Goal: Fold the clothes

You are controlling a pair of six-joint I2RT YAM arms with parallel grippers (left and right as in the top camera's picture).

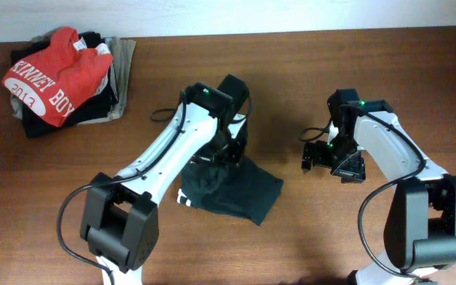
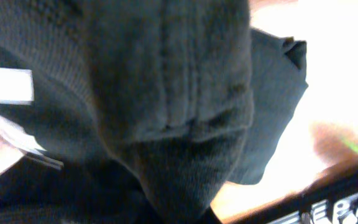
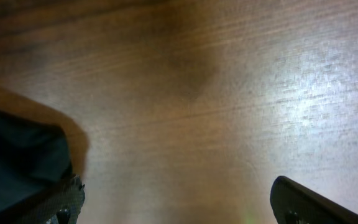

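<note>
Clothes lie in two places on the brown desk (image 1: 291, 237) in the overhead view. A pile (image 1: 66, 79) sits at the far left corner, with a red T-shirt (image 1: 54, 75) on top and a beige garment (image 1: 123, 75) at its side. The black T-shirt (image 1: 232, 190) lies well apart from it near the middle, bunched and partly doubled over, with a bit of white lettering (image 1: 184, 199) at its near left edge. The left arm (image 1: 169, 150) reaches over this shirt, and the left pincer (image 1: 229, 149) is raised above the desk, holding up part of the cloth, hidden by its own wrist. The right pincer (image 1: 315, 156) hovers over bare wood just to the right of the shirt, not touching it. In the left wrist view, dark ribbed cloth of the black T-shirt (image 2: 166, 106) fills nearly everything, with a blurred white patch (image 2: 5, 84) at the left. No fingers show, but that pincer is closed on the shirt. In the right wrist view, the right pincer (image 3: 185, 208) stands wide with nothing in it. One fingertip (image 3: 67, 199) is at the lower left, the other at the lower right, with bare desk (image 3: 229, 93) between them and a corner of the shirt (image 3: 17, 155) at the left edge.
</note>
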